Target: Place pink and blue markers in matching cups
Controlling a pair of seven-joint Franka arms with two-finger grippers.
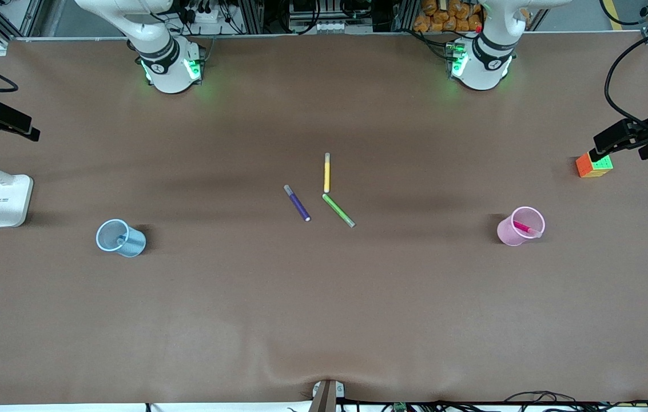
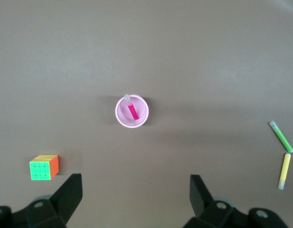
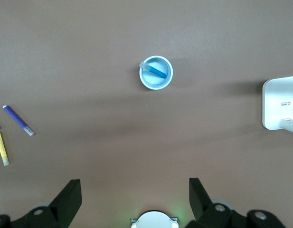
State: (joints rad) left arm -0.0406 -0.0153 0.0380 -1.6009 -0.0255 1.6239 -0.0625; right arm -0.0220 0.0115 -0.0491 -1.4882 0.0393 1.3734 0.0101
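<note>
step: both placements look done | pink marker point(image 1: 524, 228) in pink cup point(image 1: 511, 236), right of frame | blue marker point(image 3: 155, 70) in blue cup point(image 1: 129, 244), left of frame | left hand point(image 2: 136, 192) and right hand point(image 3: 135, 190) empty, fingers apart, high over the surface | next: likely nothing but a check.

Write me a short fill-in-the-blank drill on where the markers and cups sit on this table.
1. The pink marker stands inside the ____ cup.
2. The blue cup holds the ____ marker.
3. Three markers lie loose mid-table: purple, green and ____.
4. The blue cup stands toward the ____ arm's end of the table.

Missing words: pink; blue; yellow; right
</note>
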